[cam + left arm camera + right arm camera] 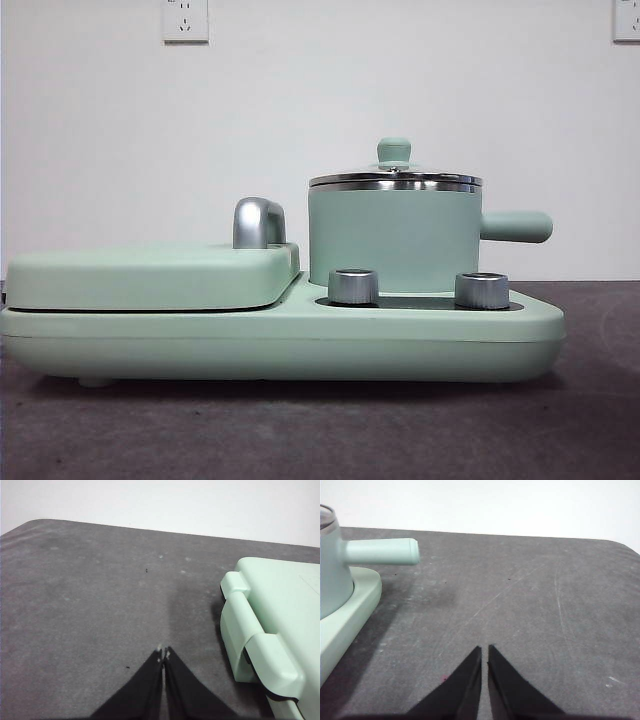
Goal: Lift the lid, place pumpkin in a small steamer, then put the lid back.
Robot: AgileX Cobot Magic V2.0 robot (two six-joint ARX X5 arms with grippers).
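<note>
Right up front on the dark table [320,430] sits the long mint-green cooker base [280,340], with two little steel knobs [353,286] on its near edge. Left half is the flat griddle cover [150,275] with its chrome handle [258,222]. Behind the knobs stands the small steamer [395,235], side handle sticking out to the right, and the lid [395,178] is still sitting square on the rim, green knob on top.

No pumpkin anywhere I can see, not in any of the views, so no idea where it's waiting.

Both arms are parked out at the ends. The left gripper [163,653] hangs over bare table beside the griddle end, jaws pinched together, nothing in them. The right gripper [484,650] is near the steamer's handle side, same deal: clenched and empty.

Stuff that could bite, I reckon: that lid knob is small and rounded, so an off-centre pinch could let the glass slip and clatter. Also the pot just rests on the base, so a sideways tug could drag it along.
</note>
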